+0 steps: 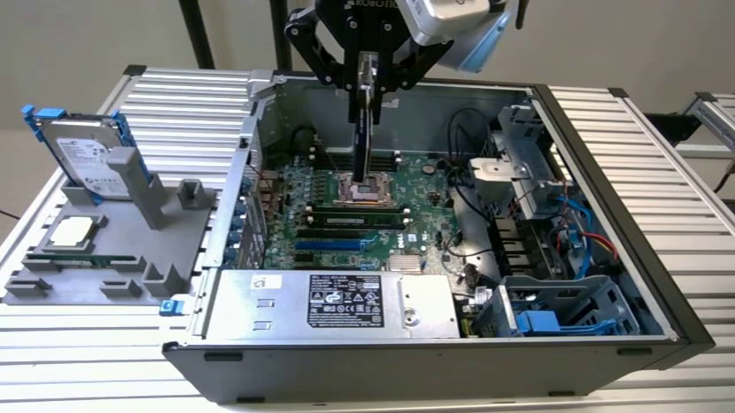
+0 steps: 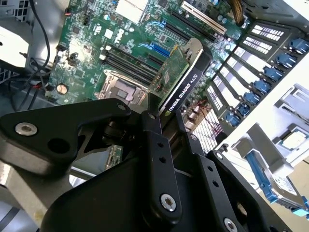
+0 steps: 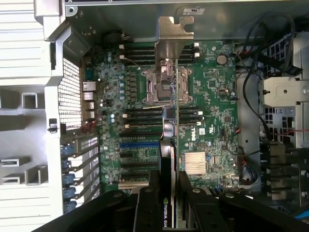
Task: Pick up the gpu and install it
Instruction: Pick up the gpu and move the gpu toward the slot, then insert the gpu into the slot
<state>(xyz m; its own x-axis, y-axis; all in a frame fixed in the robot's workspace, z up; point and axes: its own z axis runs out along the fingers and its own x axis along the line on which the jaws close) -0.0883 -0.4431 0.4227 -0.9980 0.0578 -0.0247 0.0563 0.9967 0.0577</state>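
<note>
- The slatted surface (image 1: 643,146) carries an open computer case (image 1: 402,361) with its motherboard (image 1: 436,215) facing up.
- The gripper (image 1: 365,82) hangs over the case — its fingers (image 3: 153,193) pinch the gpu (image 1: 364,146) by its flat faces.
- The gpu stands on edge above the motherboard, with its bracket end toward the case wall beyond the CPU socket (image 1: 385,194).
- A grey holder (image 1: 103,258) at the exterior view's left carries a hard drive (image 1: 86,155), upright, and a CPU chip (image 1: 71,231), flat.

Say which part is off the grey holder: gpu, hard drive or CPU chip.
The gpu: the end effector holds it over the motherboard; hard drive and CPU chip sit on the holder.
</note>
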